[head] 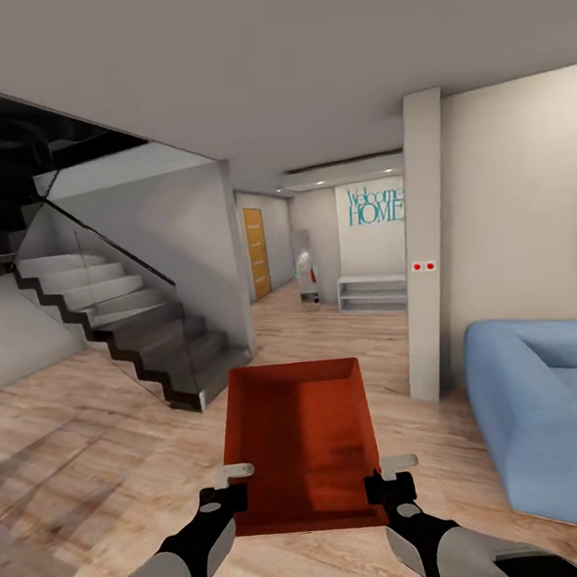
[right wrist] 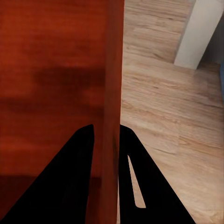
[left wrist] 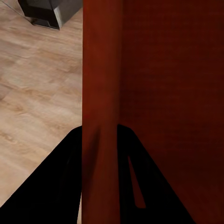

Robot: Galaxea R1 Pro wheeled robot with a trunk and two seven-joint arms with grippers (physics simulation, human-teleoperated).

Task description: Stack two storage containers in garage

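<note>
A red-orange storage container [head: 303,440] with no lid hangs in front of me above the living room's wood-plank floor, held level between both arms. My left gripper [head: 231,494] is shut on its left wall near the near corner, and my right gripper [head: 390,485] is shut on its right wall. In the left wrist view the container wall [left wrist: 99,93] runs between the two dark fingers [left wrist: 56,186]. The right wrist view shows the same grip on the opposite wall [right wrist: 112,84], with fingers [right wrist: 65,182] on both sides.
A blue sofa [head: 556,409] stands close at the right. A white pillar [head: 425,245] rises ahead right. A staircase with a glass railing [head: 122,327] fills the left. Open wood floor [head: 321,330] leads ahead to a hallway with an orange-brown door [head: 257,252] and a white shelf [head: 372,293].
</note>
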